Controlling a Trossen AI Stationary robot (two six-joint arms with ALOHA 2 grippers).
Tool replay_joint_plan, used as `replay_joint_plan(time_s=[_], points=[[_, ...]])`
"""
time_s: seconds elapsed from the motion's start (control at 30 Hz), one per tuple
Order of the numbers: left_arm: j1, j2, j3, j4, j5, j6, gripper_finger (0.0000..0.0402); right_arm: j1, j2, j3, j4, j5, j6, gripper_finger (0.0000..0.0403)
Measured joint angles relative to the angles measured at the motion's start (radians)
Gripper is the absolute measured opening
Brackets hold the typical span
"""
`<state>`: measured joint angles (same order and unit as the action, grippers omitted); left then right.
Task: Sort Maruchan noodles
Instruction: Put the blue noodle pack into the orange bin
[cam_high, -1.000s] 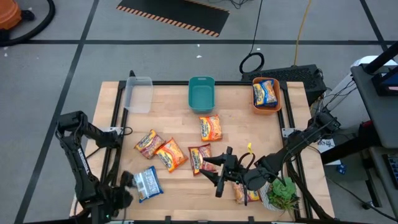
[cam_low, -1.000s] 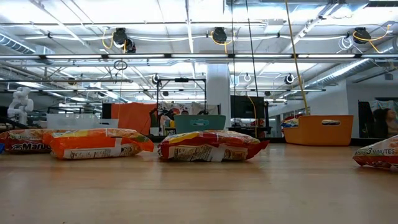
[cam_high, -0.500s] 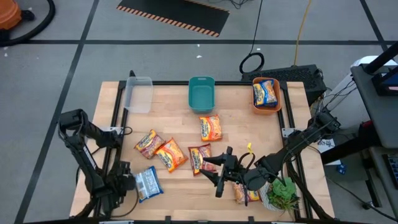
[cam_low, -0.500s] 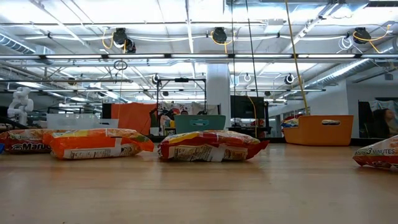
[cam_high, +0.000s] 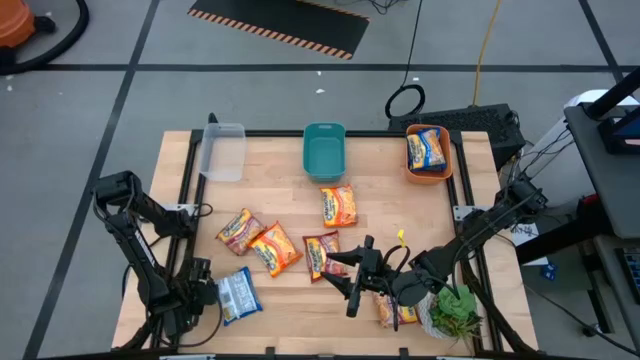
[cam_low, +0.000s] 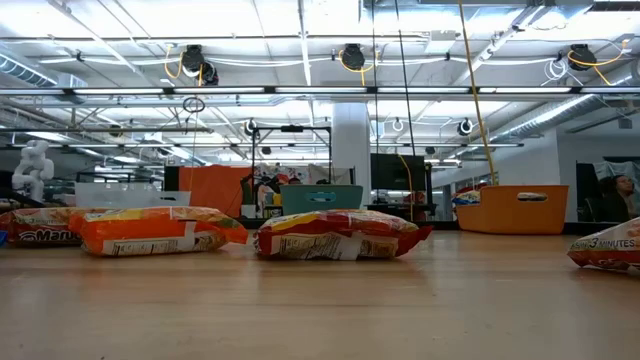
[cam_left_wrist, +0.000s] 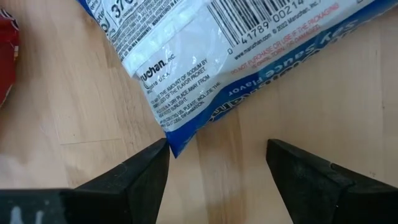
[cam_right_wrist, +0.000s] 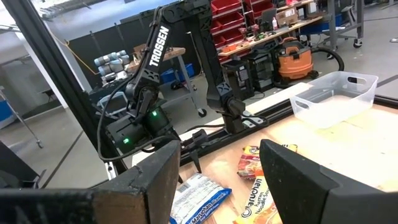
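Several Maruchan noodle packets lie flat on the wooden table (cam_high: 400, 200): a blue-white one (cam_high: 237, 295) near the front left, a red-yellow one (cam_high: 238, 230), two orange ones (cam_high: 275, 248) (cam_high: 338, 205), a red one (cam_high: 322, 255), and one (cam_high: 395, 312) partly under the right arm. Another packet (cam_high: 425, 150) lies in the orange bin. My left gripper (cam_high: 203, 290) is open and points down at the blue-white packet's left end; that packet's corner (cam_left_wrist: 171, 146) lies by one fingertip. My right gripper (cam_high: 355, 280) hangs open and level just right of the red packet, with nothing between its fingers. My left gripper is open, slanting down from the table's left. The blue-white packet's corner (cam_left_wrist: 173, 149) lies right at one fingertip (cam_left_wrist: 155, 155); I cannot tell whether they touch. The packet lies flat on the table.
Along the far edge stand a clear bin (cam_high: 223, 150), a teal bin (cam_high: 323, 150) and an orange bin (cam_high: 447, 160). A green potted plant (cam_high: 455, 312) stands at the front right corner beside the right arm. Bare wood shows between the packets and the front edge.
My left gripper has come down toward the table and moved in to the blue-white packet's left end, rolling a little as it went. The packets have stayed where they were.
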<state>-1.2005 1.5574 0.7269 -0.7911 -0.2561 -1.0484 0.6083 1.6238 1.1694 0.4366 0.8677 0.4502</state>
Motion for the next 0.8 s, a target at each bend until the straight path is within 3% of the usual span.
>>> replay_joint_plan(time_s=[0.27, 0.6, 0.8], points=[[0.054, 0.001, -0.001, 0.006, -0.056, -0.031, 0.0273, 0.0, 0.0, 0.0, 0.0, 0.0, 0.005, 0.0215], [0.115, 0.0, 0.0, 0.038, 0.0, 0.005, 0.027, 0.0, 0.0, 0.0, 0.0, 0.0, 0.005, 0.0215], [0.117, 0.0, 0.0, 0.065, 0.019, 0.063, 0.0191, 0.0, 0.0, 0.0, 0.0, 0.0, 0.005, 0.0215]])
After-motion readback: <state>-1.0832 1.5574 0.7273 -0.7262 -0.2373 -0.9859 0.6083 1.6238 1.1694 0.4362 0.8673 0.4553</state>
